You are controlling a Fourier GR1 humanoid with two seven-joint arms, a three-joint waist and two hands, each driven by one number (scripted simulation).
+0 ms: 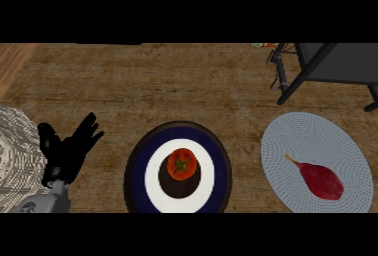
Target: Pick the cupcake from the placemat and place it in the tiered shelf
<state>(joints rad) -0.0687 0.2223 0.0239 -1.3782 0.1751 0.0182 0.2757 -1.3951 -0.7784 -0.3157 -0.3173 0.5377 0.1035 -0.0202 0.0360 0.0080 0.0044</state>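
Below, mottled brown counter (148, 85), dark tiered shelf (339, 62) at upper right.

Tiered shelf (339, 62) top right is chopped by the top + right edges. Only a dark panel & some legs show, can't tell the tiers. Tiny colourful bits (264, 45) beside it at the top edge, too small to ID. Placemat (310, 135) and plate (139, 165) both run off the bottom. Red thing (322, 181) on the placemat w/ a stalk, too blurry to name tbh. Left hand (65, 159): forearm cut at the bottom edge. Pale striped thing (15, 145) far left is cut by the left edge, no idea what it is.
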